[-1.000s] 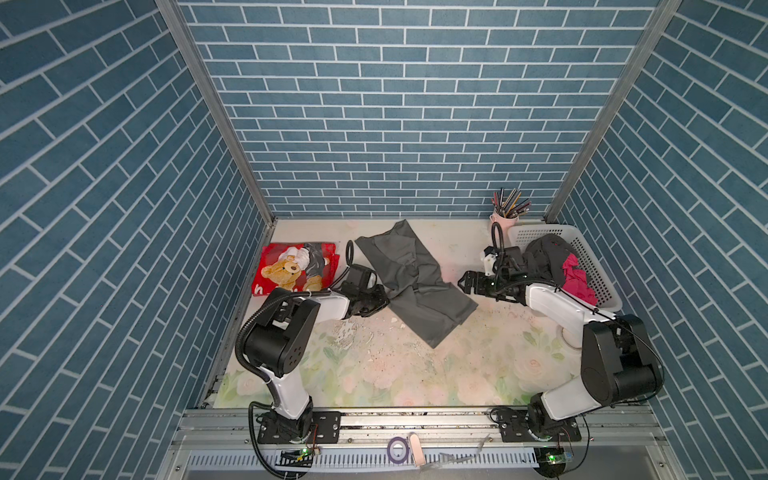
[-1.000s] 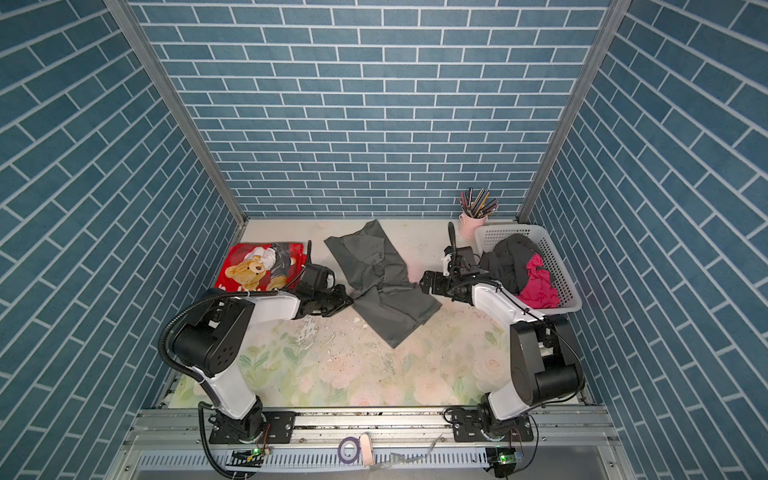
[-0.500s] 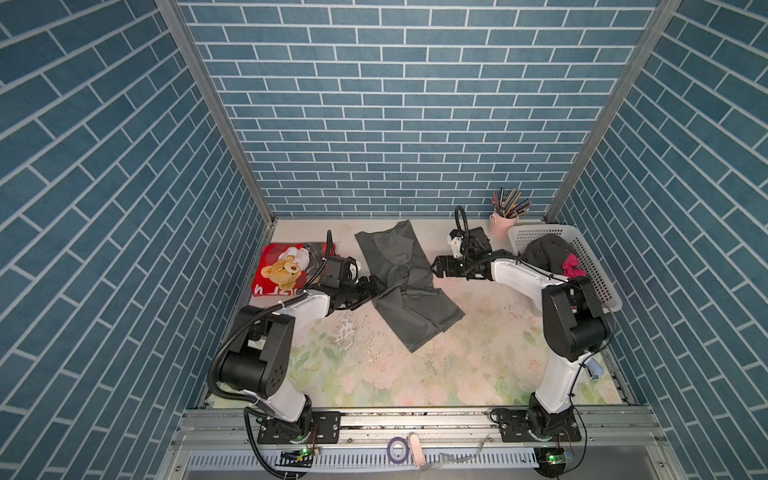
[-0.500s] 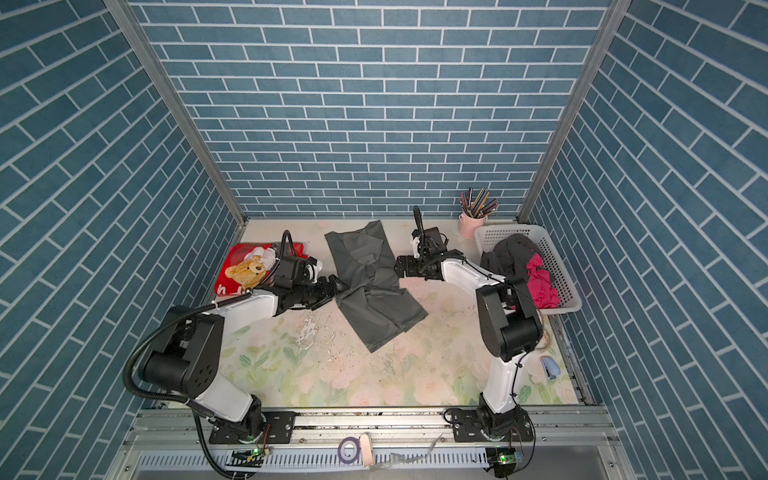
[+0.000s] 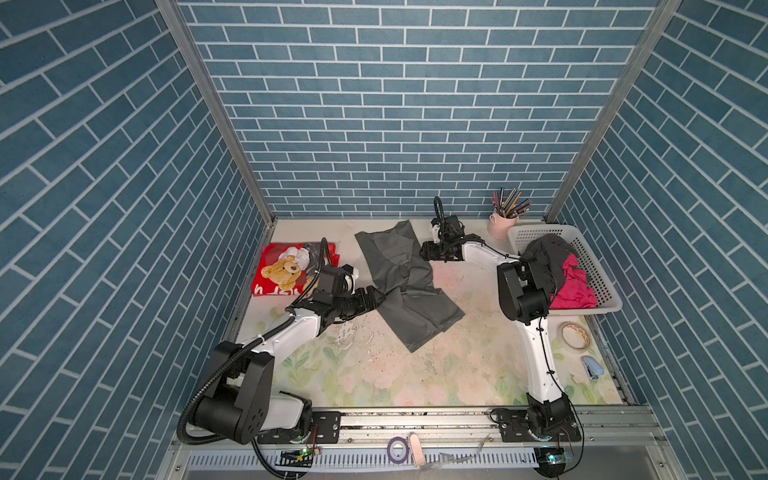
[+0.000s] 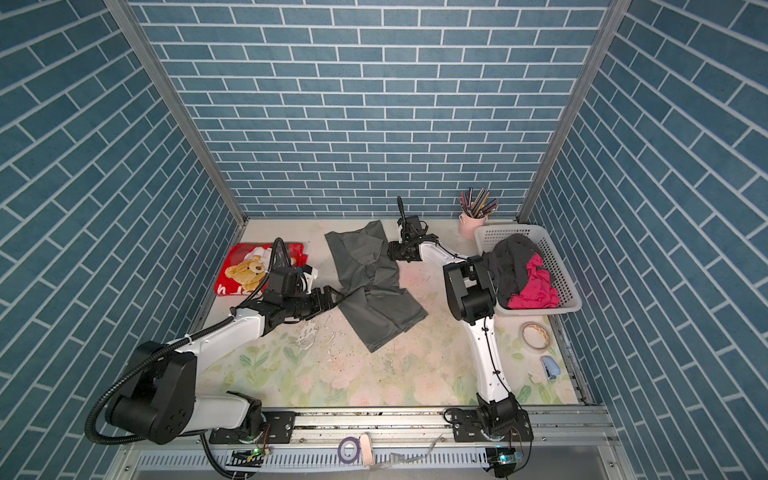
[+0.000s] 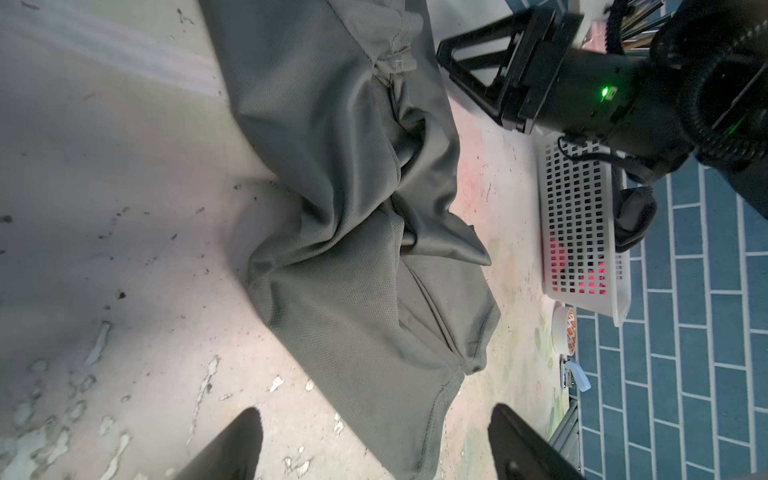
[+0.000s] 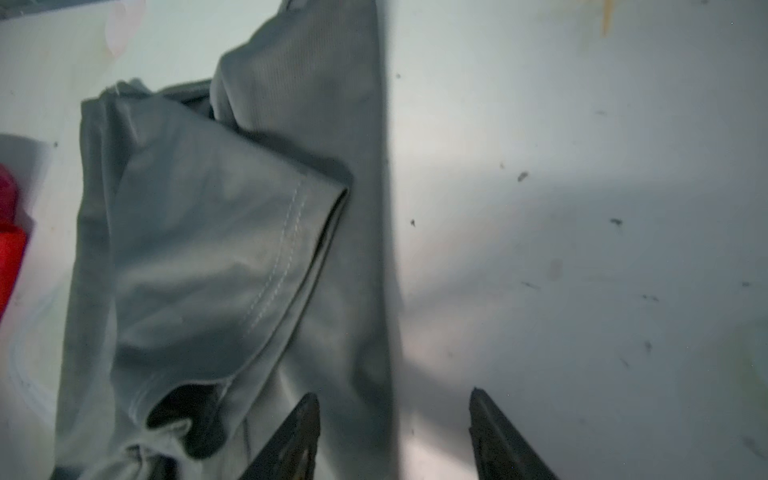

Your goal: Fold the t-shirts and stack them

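A plain dark grey t-shirt (image 5: 409, 291) (image 6: 374, 291) lies crumpled and partly folded mid-table. My left gripper (image 5: 380, 297) (image 7: 374, 436) sits at its left edge, open, raised above the table with no cloth between the fingers. At the shirt's far right edge, my right gripper (image 5: 424, 252) (image 8: 395, 415) stands open, one finger over the cloth and one over bare table. The red teddy-bear t-shirt (image 5: 286, 270) lies folded at the back left. A dark t-shirt (image 5: 544, 257) and a magenta one (image 5: 575, 286) are heaped in the white basket (image 5: 600, 274).
A pink cup of pencils (image 5: 500, 224) stands at the back beside the basket. A tape roll (image 5: 573, 336) and a blue stapler (image 5: 590, 368) lie near the right edge. Flaked paint marks the table in front of the grey shirt. Brick walls close three sides.
My left gripper has opened and let go of the grey shirt's edge. The right arm swung from the basket leftward to the shirt's far edge, its jaws narrowing.
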Action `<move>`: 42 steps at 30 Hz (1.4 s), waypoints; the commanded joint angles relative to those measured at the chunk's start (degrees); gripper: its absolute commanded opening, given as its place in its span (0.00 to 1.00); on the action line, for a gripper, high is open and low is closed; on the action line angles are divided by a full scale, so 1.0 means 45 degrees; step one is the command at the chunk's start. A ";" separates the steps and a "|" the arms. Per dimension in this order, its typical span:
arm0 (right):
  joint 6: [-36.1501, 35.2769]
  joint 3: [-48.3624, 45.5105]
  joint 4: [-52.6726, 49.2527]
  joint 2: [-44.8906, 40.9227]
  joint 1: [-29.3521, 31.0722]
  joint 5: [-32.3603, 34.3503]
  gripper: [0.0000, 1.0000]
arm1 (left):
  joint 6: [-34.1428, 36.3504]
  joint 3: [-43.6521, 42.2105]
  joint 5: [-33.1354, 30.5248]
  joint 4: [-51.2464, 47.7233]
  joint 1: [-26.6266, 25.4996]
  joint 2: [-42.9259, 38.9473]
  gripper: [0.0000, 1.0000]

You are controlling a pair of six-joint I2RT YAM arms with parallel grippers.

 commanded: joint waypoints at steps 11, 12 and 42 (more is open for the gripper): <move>0.1203 0.1341 -0.1248 0.1632 0.0074 0.1552 0.00 | 0.0300 0.0268 -0.0634 -0.0140 -0.0939 -0.0140 0.87; 0.1251 0.1331 -0.1211 0.1599 0.0020 0.1541 0.00 | 0.0300 0.0260 -0.0710 -0.0164 -0.0981 -0.0179 0.87; 0.0063 -0.3385 -0.0924 -0.4808 -0.2203 0.1025 0.72 | 0.2060 0.2957 -0.8847 -0.3556 -0.4257 0.0586 0.87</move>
